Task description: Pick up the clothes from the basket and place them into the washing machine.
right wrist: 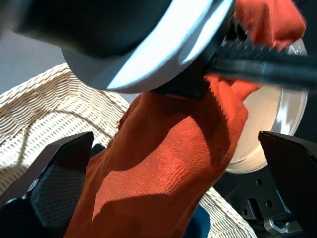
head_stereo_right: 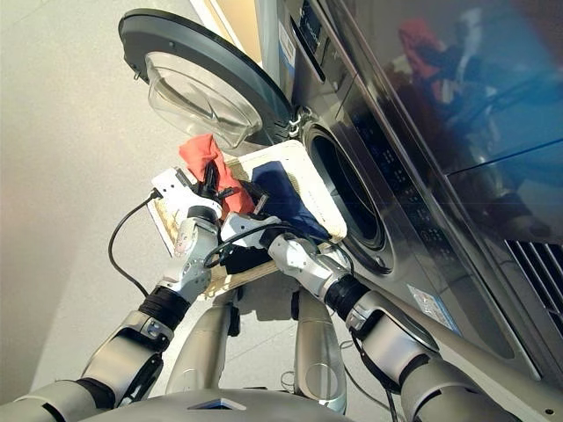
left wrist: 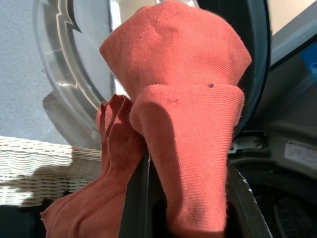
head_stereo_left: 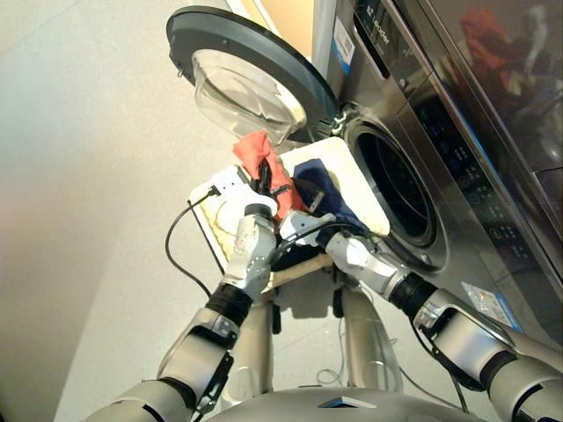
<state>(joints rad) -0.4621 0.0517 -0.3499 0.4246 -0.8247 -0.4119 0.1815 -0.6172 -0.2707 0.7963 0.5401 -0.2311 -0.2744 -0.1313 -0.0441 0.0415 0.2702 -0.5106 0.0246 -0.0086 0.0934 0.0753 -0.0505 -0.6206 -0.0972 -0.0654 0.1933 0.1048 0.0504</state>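
My left gripper [head_stereo_left: 262, 181] is shut on the red-orange garment [head_stereo_left: 258, 152] and holds it bunched up above the cream wicker basket [head_stereo_left: 354, 172]. In the left wrist view the cloth [left wrist: 183, 124] drapes over both fingers [left wrist: 135, 198]. The navy garment [head_stereo_left: 322, 195] lies in the basket, with a black one [head_stereo_right: 239, 260] at its near edge. My right gripper [head_stereo_left: 296, 225] is open just beside the left one; its fingers [right wrist: 59, 171] stand wide on either side of the hanging red-orange cloth [right wrist: 163, 163]. The washing machine's porthole [head_stereo_left: 398, 189] gapes right of the basket, door [head_stereo_left: 248, 79] swung wide.
The open glass door hangs just beyond the lifted garment. A black cable [head_stereo_left: 174, 239] loops over the floor to the left of the basket. A second dark appliance [head_stereo_left: 510, 79] with a tinted window sits above the washing machine.
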